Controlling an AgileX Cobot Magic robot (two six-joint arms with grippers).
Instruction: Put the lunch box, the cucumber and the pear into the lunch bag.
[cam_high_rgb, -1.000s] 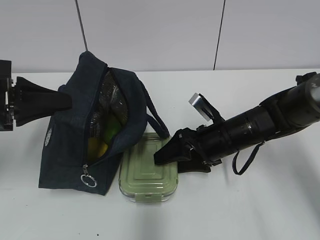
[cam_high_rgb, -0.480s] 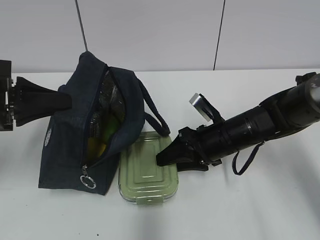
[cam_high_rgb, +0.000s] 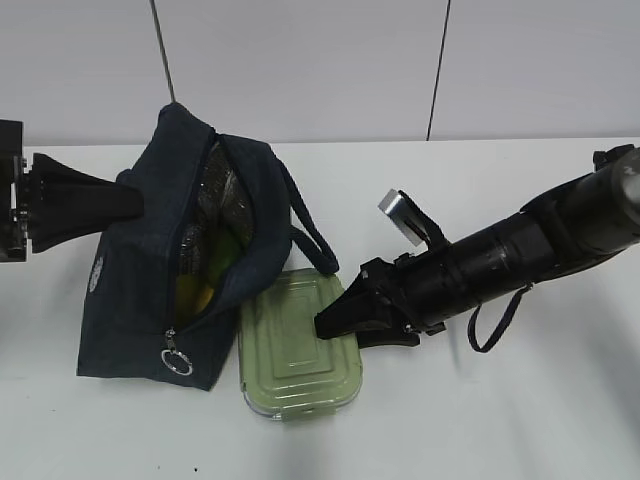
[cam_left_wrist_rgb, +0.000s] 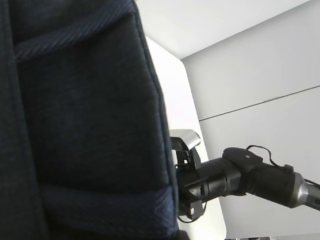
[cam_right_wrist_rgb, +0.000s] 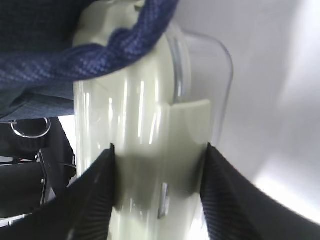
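A white worktop (cam_high_rgb: 500, 420) ran below a pale panelled wall. At centre left of the frame lay the big dark navy fabric lunch bag (cam_high_rgb: 140, 300), unzipped, yellow and green showing inside. The left jaws (cam_high_rgb: 130, 203) were pinched shut on its upper left edge. Just right of the bag, the flat sage-green lidded lunch box (cam_high_rgb: 295, 350) sat tilted, with the right jaws (cam_high_rgb: 325, 325) (cam_right_wrist_rgb: 157, 190) clamped across its right end.

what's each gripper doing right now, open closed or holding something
Left gripper: shut, pinching the lunch bag at its side.
Right gripper: closed on the lunch box, fingers on both sides.
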